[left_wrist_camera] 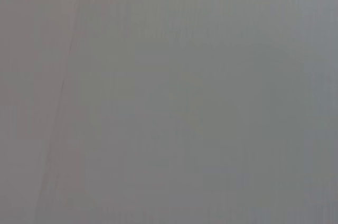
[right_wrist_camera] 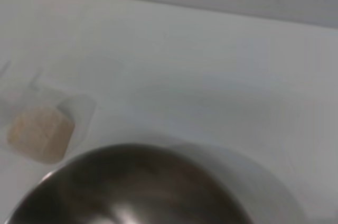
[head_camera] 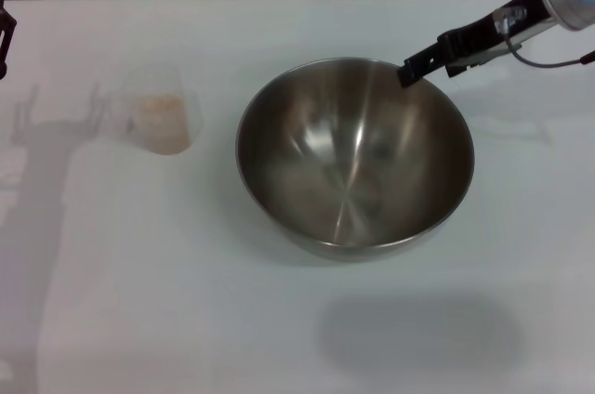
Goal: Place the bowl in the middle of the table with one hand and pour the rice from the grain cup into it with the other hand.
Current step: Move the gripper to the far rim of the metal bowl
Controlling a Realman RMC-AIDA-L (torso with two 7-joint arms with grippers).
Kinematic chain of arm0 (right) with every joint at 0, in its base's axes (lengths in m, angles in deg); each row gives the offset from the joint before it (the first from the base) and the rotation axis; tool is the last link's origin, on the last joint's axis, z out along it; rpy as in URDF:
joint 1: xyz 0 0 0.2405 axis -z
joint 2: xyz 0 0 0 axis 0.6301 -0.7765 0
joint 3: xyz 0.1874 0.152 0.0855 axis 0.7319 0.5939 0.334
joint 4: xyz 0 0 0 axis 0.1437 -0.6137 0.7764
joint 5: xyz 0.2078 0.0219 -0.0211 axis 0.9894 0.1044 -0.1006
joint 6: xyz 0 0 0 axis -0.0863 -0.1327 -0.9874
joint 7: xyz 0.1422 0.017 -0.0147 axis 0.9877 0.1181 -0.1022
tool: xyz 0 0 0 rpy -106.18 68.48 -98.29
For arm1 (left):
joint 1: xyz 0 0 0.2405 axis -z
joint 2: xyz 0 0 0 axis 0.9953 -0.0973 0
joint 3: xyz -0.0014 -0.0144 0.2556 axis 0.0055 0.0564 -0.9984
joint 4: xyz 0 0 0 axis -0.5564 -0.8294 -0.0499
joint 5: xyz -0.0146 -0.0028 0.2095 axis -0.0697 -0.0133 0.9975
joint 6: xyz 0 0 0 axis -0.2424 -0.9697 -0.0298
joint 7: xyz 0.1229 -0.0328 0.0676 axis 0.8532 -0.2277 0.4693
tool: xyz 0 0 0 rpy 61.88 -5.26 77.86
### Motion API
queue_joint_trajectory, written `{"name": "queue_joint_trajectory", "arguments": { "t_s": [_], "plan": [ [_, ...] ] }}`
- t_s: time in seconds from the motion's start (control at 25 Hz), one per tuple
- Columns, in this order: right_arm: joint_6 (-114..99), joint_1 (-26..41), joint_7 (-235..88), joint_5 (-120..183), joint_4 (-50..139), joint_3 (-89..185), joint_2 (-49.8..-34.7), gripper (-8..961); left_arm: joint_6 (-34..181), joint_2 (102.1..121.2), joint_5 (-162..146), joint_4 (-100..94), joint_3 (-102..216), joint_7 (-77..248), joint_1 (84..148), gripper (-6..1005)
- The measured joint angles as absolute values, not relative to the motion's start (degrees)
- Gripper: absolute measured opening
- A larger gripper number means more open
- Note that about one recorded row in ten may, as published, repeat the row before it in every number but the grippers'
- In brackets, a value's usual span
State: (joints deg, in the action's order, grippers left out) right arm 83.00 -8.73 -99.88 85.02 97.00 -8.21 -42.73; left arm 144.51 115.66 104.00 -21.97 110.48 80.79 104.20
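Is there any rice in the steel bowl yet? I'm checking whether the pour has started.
No. In the head view the bowl is bare inside, and the rice sits in the grain cup.

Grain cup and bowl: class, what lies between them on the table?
Nothing: in the head view a bare strip of white table separates the grain cup from the bowl. The right wrist view shows the same gap.

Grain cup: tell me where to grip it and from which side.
Grip the cup around its clear side wall, above the rice. It stands upright and open-topped on the robot's left, apart from the bowl, so the left hand should probably approach level from that side.
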Motion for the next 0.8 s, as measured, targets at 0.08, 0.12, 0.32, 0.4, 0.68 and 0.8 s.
{"name": "queue_joint_trajectory", "arguments": {
  "t_s": [0.08,0.12,0.32,0.4,0.68,0.8],
  "plan": [
    [83.02,-8.95,-100.17,85.02,95.98,-8.38,-42.73,798,144.52,115.66,104.00,-21.99,110.48,80.79,104.20,837],
    [83.08,-9.04,-100.54,85.02,95.12,-8.62,-42.71,798,144.57,115.67,104.00,-22.08,110.47,80.79,104.19,837],
    [83.16,-9.64,-101.29,83.62,92.80,-9.28,-42.73,798,144.60,115.70,104.00,-22.12,110.47,80.79,104.19,837],
    [83.16,-9.87,-101.51,82.32,92.47,-9.31,-42.97,791,144.61,115.72,104.00,-22.15,110.46,80.79,104.19,837],
    [82.25,-10.00,-102.52,81.80,91.06,-8.95,-43.26,703,144.62,115.84,104.00,-22.29,110.29,80.79,104.26,838],
    [81.68,-10.14,-103.06,81.80,90.07,-8.90,-43.31,645,144.62,115.84,104.00,-22.29,110.20,80.79,104.27,838]
  ]
}}
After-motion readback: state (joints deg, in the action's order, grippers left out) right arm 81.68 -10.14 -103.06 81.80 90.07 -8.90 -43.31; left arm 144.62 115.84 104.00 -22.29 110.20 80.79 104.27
